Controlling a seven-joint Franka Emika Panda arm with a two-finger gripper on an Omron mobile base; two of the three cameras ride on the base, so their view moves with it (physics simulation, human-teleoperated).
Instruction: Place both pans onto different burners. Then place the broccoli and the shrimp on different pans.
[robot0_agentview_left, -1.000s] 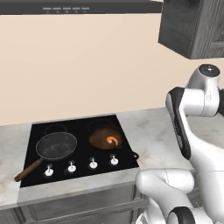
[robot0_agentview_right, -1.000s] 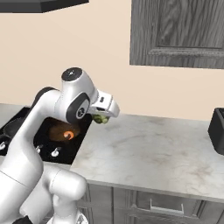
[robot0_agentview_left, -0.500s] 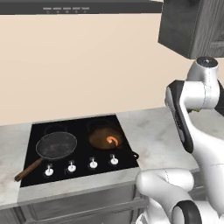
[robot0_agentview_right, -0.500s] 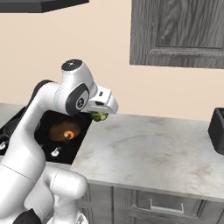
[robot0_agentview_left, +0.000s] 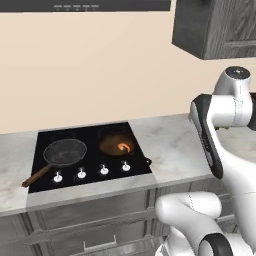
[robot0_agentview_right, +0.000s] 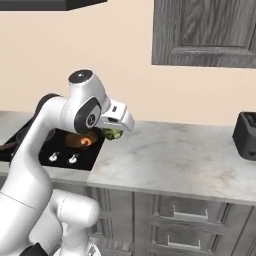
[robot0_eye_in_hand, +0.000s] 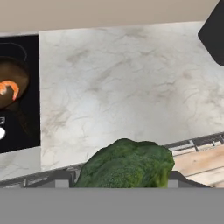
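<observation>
While the arm has swung higher over the marble surface (robot0_agentview_right: 180, 160), its jaws pinch the broccoli (robot0_eye_in_hand: 127, 166); the empty grey pan (robot0_agentview_left: 65, 151), at nine o'clock of the shrimp pan (robot0_agentview_left: 116, 145), awaits it.

wall (robot0_agentview_left: 90, 70): plain beige
counter (robot0_agentview_right: 175, 160): pale grey marble — drawers (robot0_agentview_right: 175, 215) below, dark grey wood
cabinet (robot0_agentview_right: 205, 32): dark grey wood — on the wall
hood (robot0_agentview_left: 85, 5): dark

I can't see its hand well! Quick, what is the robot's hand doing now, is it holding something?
Gripper: closed on the broccoli, held up above the counter.
</observation>
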